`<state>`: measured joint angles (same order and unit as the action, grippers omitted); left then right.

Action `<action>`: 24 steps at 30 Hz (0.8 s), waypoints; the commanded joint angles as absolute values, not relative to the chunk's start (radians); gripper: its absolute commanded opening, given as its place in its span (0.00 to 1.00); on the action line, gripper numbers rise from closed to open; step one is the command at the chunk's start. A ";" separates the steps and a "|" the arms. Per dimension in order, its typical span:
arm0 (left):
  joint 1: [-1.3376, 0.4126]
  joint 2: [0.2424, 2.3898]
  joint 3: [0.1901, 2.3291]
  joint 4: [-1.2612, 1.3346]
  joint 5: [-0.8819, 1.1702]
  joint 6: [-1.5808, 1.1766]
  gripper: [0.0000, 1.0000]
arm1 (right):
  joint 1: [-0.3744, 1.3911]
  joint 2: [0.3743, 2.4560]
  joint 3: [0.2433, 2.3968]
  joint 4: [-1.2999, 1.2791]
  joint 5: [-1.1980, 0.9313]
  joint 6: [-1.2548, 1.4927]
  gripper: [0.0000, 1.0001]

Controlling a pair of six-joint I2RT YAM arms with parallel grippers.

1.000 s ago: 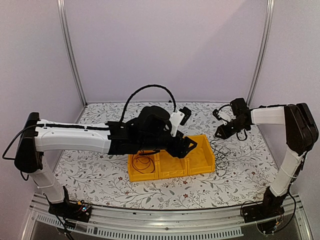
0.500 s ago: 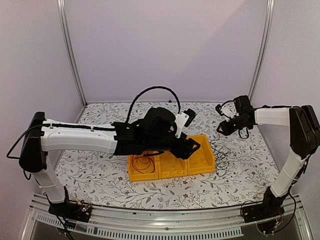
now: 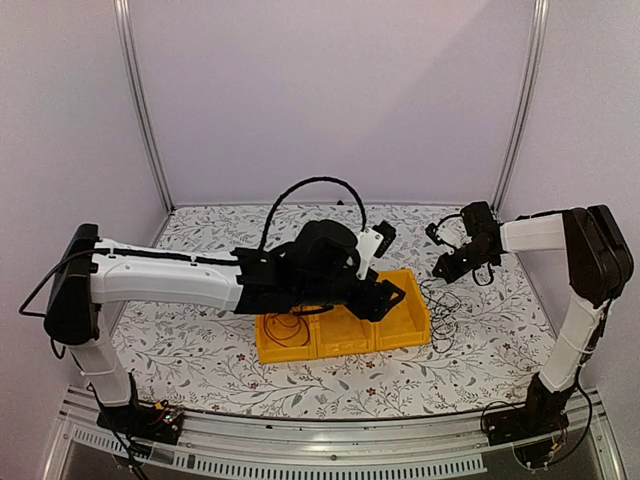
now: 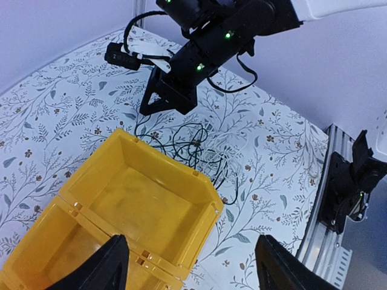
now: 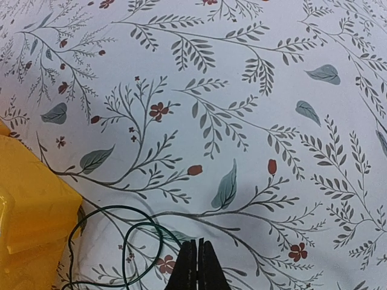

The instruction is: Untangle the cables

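The right fingers (image 5: 188, 269) are pressed together beside a green loop (image 5: 112, 208); whether they pinch it, I cannot tell. The left fingers (image 4: 112, 266) gape over the yellow bin (image 4: 151, 199). The cables (image 4: 193, 142) lie tangled on the tabletop (image 4: 72, 103) beside it: light, limp, likely best taken by an outer loop.

Worktop (image 5: 254, 90): white cloth w/ grey-green leaf sprigs, small red flowers & berries. Bin (image 3: 345, 345): plain yellow. Cables (image 4: 193, 145): thin, dark green to blk. Arms (image 3: 170, 280): white shells, blk joints. Wall (image 3: 330, 100): pale lilac.
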<state>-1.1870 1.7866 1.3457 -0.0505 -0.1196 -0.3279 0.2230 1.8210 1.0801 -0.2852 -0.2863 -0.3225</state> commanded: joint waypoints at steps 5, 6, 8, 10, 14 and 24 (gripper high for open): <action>-1.203 1.938 1.465 0.084 -0.241 -0.343 0.77 | 0.219 1.654 1.070 -0.327 -0.317 -0.324 0.00; -1.203 1.970 1.491 0.098 -0.255 -0.341 0.77 | 0.221 1.601 1.074 -0.346 -0.314 -0.327 0.00; -1.206 2.037 1.541 0.120 -0.301 -0.344 0.75 | 0.219 1.521 1.088 -0.394 -0.317 -0.340 0.00; -1.210 2.098 1.591 0.135 -0.349 -0.371 0.75 | 0.222 1.428 1.108 -0.450 -0.319 -0.353 0.00; -1.221 2.187 1.668 0.203 -0.346 -0.391 0.75 | 0.220 1.282 1.145 -0.552 -0.334 -0.364 0.00; -1.262 2.375 1.828 0.381 -0.293 -0.392 0.75 | 0.220 1.068 1.201 -0.726 -0.510 -0.381 0.00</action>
